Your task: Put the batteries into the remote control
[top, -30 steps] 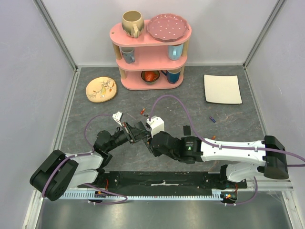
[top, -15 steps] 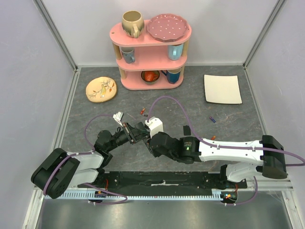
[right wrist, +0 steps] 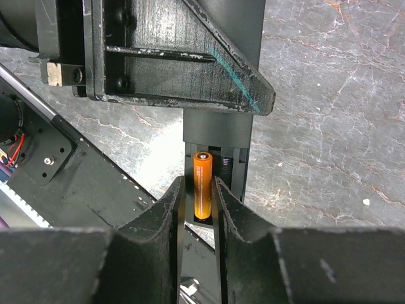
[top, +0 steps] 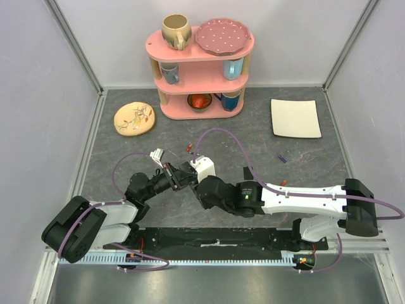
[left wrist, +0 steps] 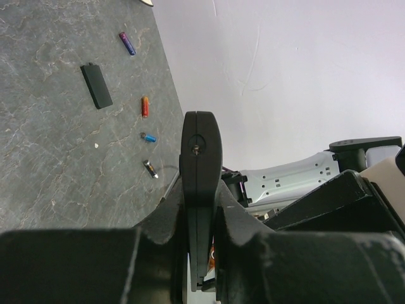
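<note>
My left gripper (left wrist: pixel 201 253) is shut on the remote control (left wrist: pixel 200 158), a slim black bar held edge-on above the table. In the right wrist view its open battery slot faces me, and an orange battery (right wrist: pixel 202 185) lies lengthwise in it. My right gripper (right wrist: pixel 198 182) straddles that battery, slightly open, with a thin gap on the left side. From above, both grippers meet at the remote control (top: pixel 182 173). Loose batteries lie on the table: blue-purple (left wrist: pixel 127 43), orange-red (left wrist: pixel 145 106), blue (left wrist: pixel 148 137).
A flat black cover (left wrist: pixel 96 85) lies on the grey table among the loose batteries. At the back stand a pink shelf (top: pixel 201 69) with cups and a plate, a yellow dish (top: pixel 134 118) and a white square plate (top: pixel 295 118). Purple cables loop over both arms.
The right arm has crept a little left toward the left gripper. Its fingers have eased apart around the orange battery. The left gripper stays still.
</note>
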{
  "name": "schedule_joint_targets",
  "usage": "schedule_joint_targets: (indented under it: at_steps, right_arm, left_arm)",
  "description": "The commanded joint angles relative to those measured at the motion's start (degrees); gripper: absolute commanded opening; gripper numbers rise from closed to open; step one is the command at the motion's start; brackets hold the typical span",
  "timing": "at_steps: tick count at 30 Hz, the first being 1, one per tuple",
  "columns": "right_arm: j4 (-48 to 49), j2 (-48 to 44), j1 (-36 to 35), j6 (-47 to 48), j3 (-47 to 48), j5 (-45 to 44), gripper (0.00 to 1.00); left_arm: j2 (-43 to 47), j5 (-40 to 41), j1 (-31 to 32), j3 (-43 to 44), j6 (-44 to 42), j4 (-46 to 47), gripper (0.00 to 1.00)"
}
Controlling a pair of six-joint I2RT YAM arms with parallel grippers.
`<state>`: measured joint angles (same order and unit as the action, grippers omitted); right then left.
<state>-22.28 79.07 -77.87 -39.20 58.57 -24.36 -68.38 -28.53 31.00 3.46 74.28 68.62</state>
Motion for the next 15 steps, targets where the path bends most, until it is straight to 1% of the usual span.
schedule_joint_targets:
  at_steps: [1, 15]
  right_arm:
    - [-7.16, 1.97, -0.62, 0.18, 0.67, -0.07, 0.29]
    - [-9.44, 1.88, -0.53, -0.88, 3.13, -3.24, 0.36]
  left_arm:
    - [0.88, 1.82, -0.07, 3.13, 2.62, 12.68, 0.02]
    - [0.79, 1.38, -0.07, 3.04, 1.92, 11.45, 0.02]
